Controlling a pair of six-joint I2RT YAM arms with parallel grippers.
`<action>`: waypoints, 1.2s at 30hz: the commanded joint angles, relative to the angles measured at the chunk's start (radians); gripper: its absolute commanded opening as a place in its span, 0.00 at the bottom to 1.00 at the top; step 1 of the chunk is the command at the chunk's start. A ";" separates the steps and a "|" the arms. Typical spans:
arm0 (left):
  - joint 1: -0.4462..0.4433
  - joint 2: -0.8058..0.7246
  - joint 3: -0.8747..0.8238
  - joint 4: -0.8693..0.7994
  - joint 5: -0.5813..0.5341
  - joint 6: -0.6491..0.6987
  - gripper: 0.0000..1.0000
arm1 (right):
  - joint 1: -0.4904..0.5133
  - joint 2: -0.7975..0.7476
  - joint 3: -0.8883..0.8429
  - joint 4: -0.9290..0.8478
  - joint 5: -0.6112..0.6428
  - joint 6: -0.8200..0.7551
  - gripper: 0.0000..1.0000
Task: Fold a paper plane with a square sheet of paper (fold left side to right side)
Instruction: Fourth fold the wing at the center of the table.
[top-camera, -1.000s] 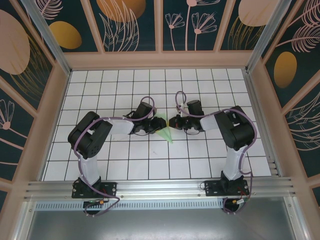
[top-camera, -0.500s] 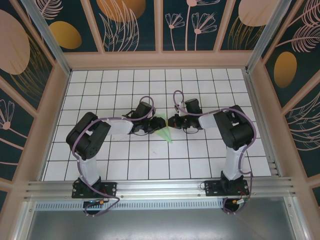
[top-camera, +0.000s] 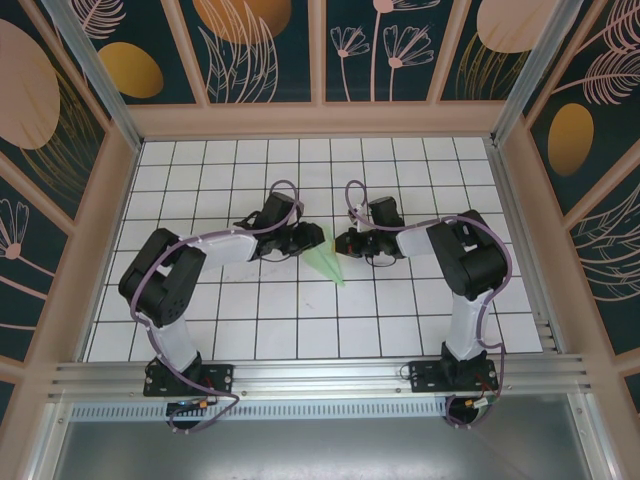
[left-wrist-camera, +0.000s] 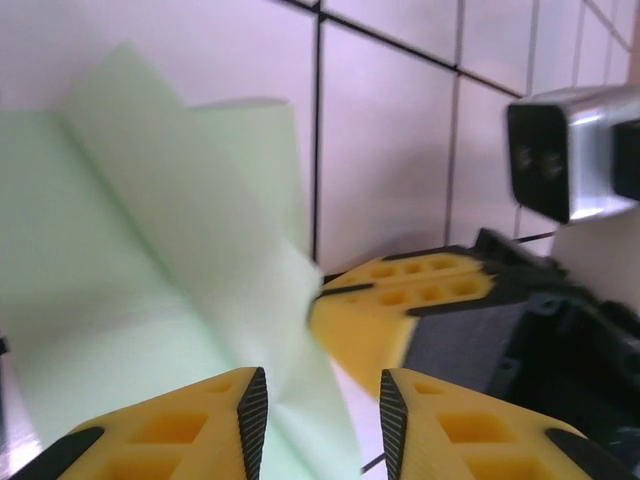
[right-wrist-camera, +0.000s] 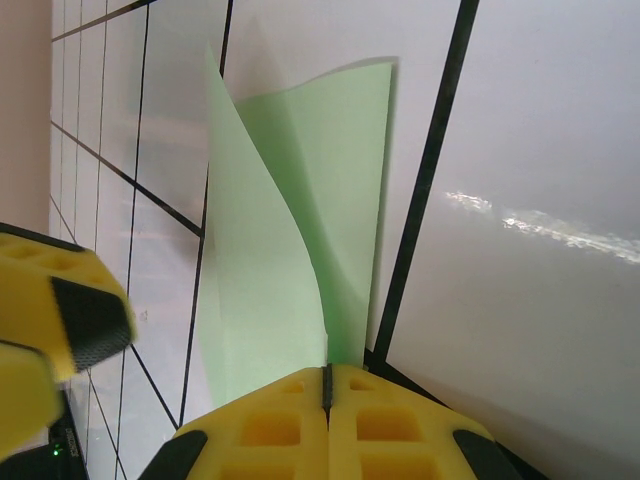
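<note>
Top view: the paper plane (top-camera: 326, 264) lies mid-table on the white grid tiles (top-camera: 200, 160), nose toward the near edge, its far end between the left gripper (top-camera: 308, 238) and the right gripper (top-camera: 344, 243). Right wrist view: the right gripper's yellow pads (right-wrist-camera: 280, 430) are pressed together, pinching the plane's edge, with one flap standing up. Left wrist view: the left gripper's fingers (left-wrist-camera: 180, 435) are spread, with the green paper partly in the gap

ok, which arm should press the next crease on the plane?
Left, probably. The right gripper is shut on the paper plane's edge, anchoring it. The left gripper has its jaws apart, holds nothing, and sits right beside the paper.
</note>
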 joint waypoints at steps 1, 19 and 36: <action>0.002 0.033 0.042 0.026 0.043 0.005 0.36 | 0.029 0.057 0.003 -0.042 0.061 -0.038 0.03; 0.001 0.168 0.096 0.027 0.066 0.013 0.36 | 0.035 0.056 0.015 -0.069 0.079 -0.052 0.03; 0.001 0.203 0.027 0.036 0.018 0.009 0.36 | 0.017 -0.039 0.029 -0.080 0.102 -0.040 0.18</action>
